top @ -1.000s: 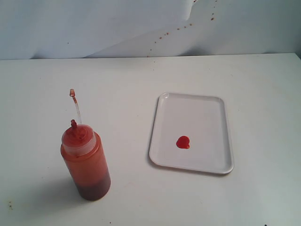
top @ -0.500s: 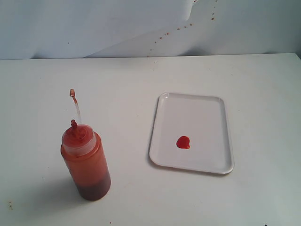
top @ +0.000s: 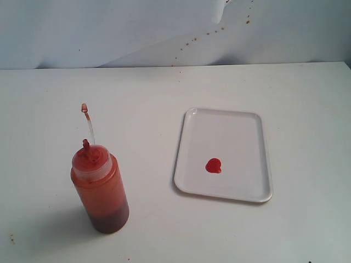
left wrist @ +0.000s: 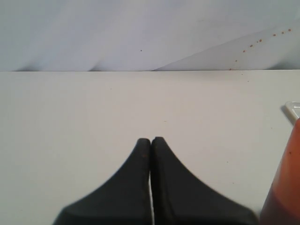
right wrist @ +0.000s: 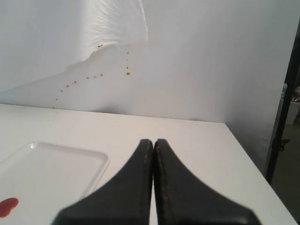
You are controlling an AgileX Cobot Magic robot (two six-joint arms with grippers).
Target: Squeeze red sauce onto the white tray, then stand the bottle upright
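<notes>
The bottle (top: pixel 101 188) stands upright on the white table at the front left, with red sauce showing through its translucent wall and its thin strap and small cap (top: pixel 85 108) sticking up. A blob of red sauce (top: pixel 213 165) lies on the white tray (top: pixel 241 131) to the right of the middle. Neither arm shows in the exterior view. My left gripper (left wrist: pixel 150 139) is shut and holds nothing, with the bottle (left wrist: pixel 285 187) at the edge of its view. Beside the tray (right wrist: pixel 70 161) and the sauce blob (right wrist: pixel 8 206), my right gripper (right wrist: pixel 153 141) is shut and holds nothing.
A white backdrop (top: pixel 109 33) with small brownish specks (top: pixel 221 27) rises behind the table. The table's right edge (right wrist: pixel 253 168) drops off beside a dark stand (right wrist: pixel 286 93) in the right wrist view.
</notes>
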